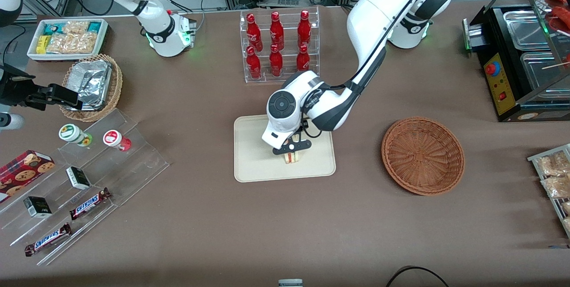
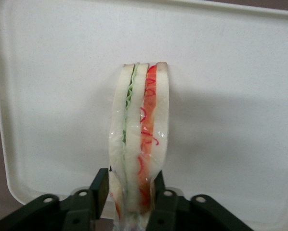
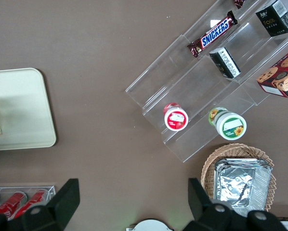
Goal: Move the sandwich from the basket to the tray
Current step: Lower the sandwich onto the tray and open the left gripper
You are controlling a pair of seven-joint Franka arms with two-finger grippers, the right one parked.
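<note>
Sandwich held over the tray

The gripper (image 2: 127, 199) pinches the sandwich (image 2: 139, 139) between its jaws, cut edge upward, above the tray (image 2: 240, 72); the basket (image 1: 423, 155) sits nearby.

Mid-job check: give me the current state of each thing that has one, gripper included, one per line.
gripper: over the tray, fingers shut on the sandwich.
sandwich: held upright on edge over the tray, filling edge showing.
tray: flat on the table, nothing else on it.
basket: empty, toward the working arm's end of the table.
foil container: sitting in the tan basket, toward the parked arm's end.
</note>
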